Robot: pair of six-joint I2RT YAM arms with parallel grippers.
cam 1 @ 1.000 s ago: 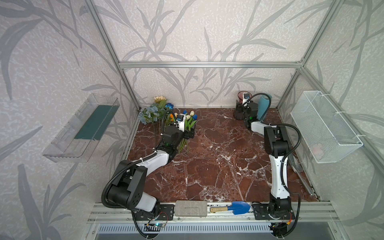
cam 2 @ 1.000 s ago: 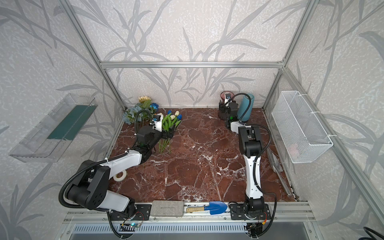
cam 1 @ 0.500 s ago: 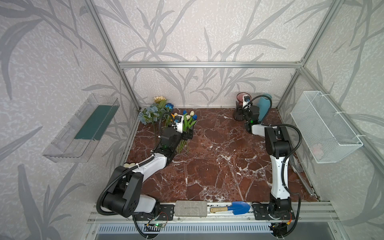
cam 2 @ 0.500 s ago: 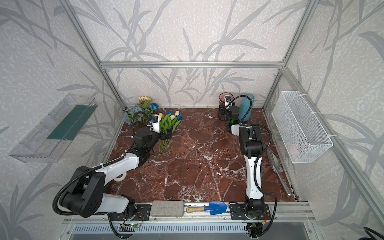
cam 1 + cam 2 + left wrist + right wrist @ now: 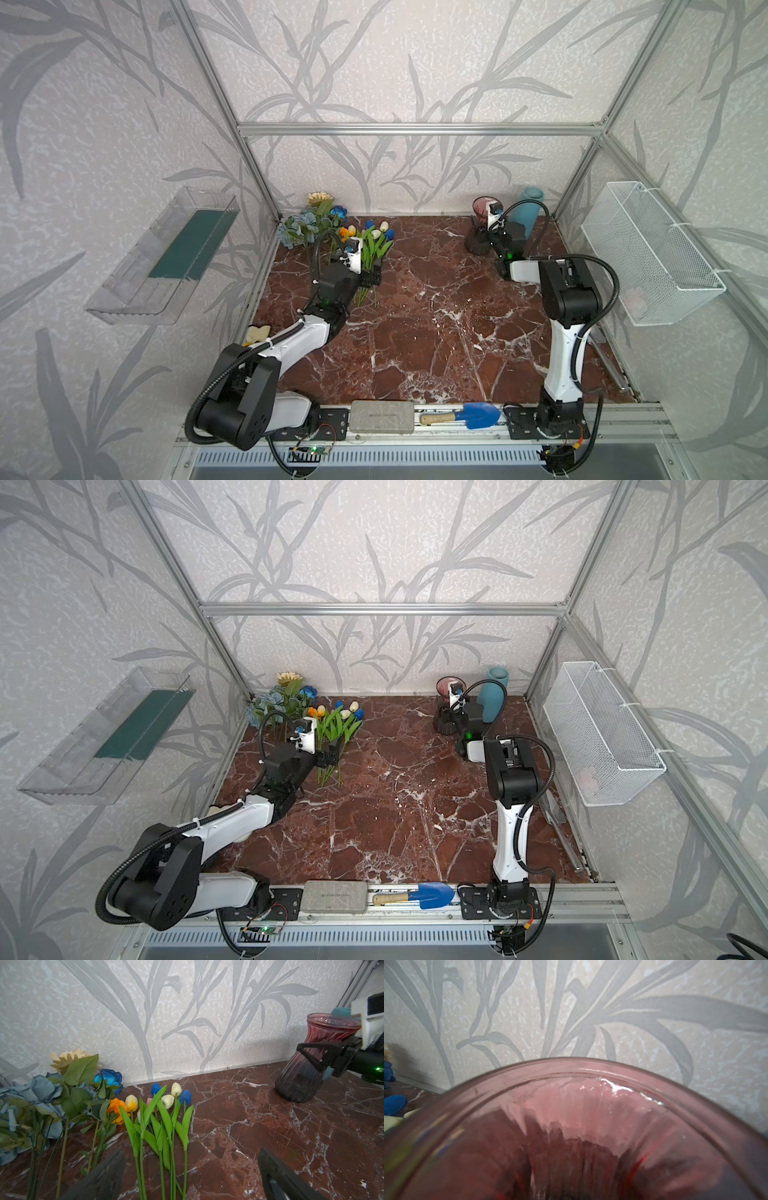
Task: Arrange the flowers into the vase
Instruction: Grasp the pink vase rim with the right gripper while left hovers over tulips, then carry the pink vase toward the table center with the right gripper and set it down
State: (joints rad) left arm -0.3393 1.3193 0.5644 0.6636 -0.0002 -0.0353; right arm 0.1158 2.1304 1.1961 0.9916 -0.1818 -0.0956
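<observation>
The flowers lie at the back left of the marble floor. The small tulips (image 5: 374,241) (image 5: 338,723) (image 5: 164,1109) have green leaves and stems pointing at my left gripper. Dusty-blue roses (image 5: 301,224) (image 5: 41,1093), a deep-blue rose (image 5: 110,1078), a cream daisy (image 5: 68,1057) and an orange bloom (image 5: 116,1107) lie beside them. My left gripper (image 5: 372,276) (image 5: 330,756) (image 5: 191,1153) is open, well above the tulip stems. The dark pink glass vase (image 5: 482,208) (image 5: 446,688) (image 5: 307,1080) (image 5: 571,1064) stands at the back right. My right gripper (image 5: 486,239) (image 5: 451,721) is shut on its waist, with one finger (image 5: 318,1054) across the glass.
A teal vase (image 5: 525,212) (image 5: 494,692) stands just right of the pink one, by the back wall. A wire basket (image 5: 648,253) hangs on the right wall, a clear shelf (image 5: 166,257) on the left. A grey block (image 5: 382,415) and blue trowel (image 5: 469,415) lie on the front rail.
My right gripper has closed on the pink vase. My left arm has drawn back slightly, its gripper still open over the tulip stems.
</observation>
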